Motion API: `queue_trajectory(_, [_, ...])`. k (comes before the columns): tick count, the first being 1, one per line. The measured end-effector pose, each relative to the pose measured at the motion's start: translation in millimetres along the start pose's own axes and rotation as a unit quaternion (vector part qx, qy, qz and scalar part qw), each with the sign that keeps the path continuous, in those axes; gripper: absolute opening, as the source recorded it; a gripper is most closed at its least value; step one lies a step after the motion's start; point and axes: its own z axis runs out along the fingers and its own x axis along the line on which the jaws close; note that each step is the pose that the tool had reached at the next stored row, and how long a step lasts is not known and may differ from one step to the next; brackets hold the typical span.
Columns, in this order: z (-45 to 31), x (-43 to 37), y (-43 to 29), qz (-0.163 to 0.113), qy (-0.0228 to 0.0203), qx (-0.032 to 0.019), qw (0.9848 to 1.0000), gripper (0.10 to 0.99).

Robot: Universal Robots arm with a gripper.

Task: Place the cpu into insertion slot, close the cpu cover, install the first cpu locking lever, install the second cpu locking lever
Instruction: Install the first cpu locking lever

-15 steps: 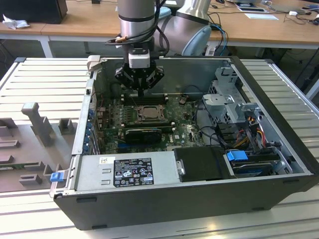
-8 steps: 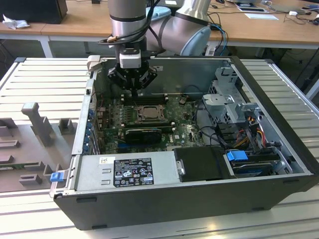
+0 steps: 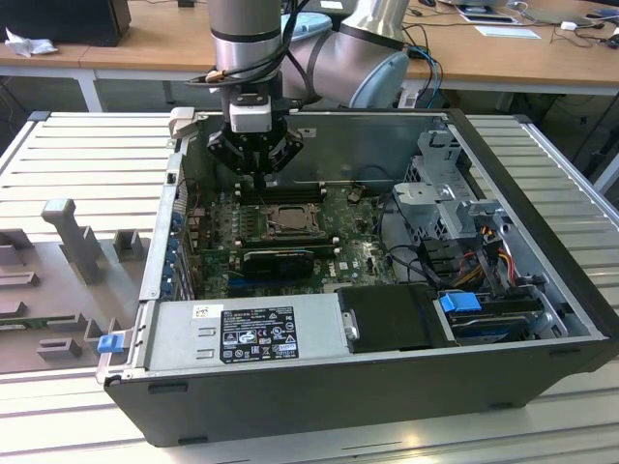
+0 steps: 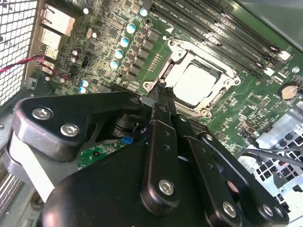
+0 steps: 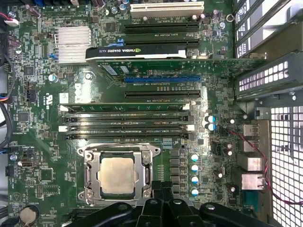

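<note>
The black tool [image 4: 161, 90], fingers narrowed together and empty, hung with its tips at the edge of the thin silvery metal cpu cover [image 5: 93, 176]. The cover lay flat down. Just ahead of the tips, the dull silver-grey square cpu [image 5: 117, 176] sat level, metal top up, in the black-framed insertion slot [image 5: 141, 176].

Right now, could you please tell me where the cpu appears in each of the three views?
Exterior view: the cpu sits mid-motherboard, just below the gripper in the picture.
Second wrist view: the cpu lies framed by the cpu cover, just beyond the gripper.
First wrist view: the cpu lies beside the gripper.
Shared landmark: the memory slots alongside the socket.
</note>
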Motion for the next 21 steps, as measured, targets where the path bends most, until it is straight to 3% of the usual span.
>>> queue_trajectory(4, [0.0, 0.0, 0.0, -0.002, 0.0, 0.0001, 1.0, 0.106])
queue_trajectory(7, [0.1, -0.1, 0.0, -0.026, 0.0005, 0.0012, 0.9997, 0.106])
queue_trajectory(12, [0.3, 0.0, 0.0, -0.082, 0.0016, 0.0038, 0.9966, 0.106])
queue_trajectory(14, [0.3, 0.1, 0.0, -0.108, 0.0006, 0.0051, 0.9942, 0.106])
queue_trajectory(18, [-1.9, 0.4, -0.3, -0.113, -0.0011, 0.0055, 0.9936, 0.106])
queue_trajectory(21, [-10.8, 0.8, -0.3, -0.115, -0.0011, 0.0053, 0.9933, 0.106])
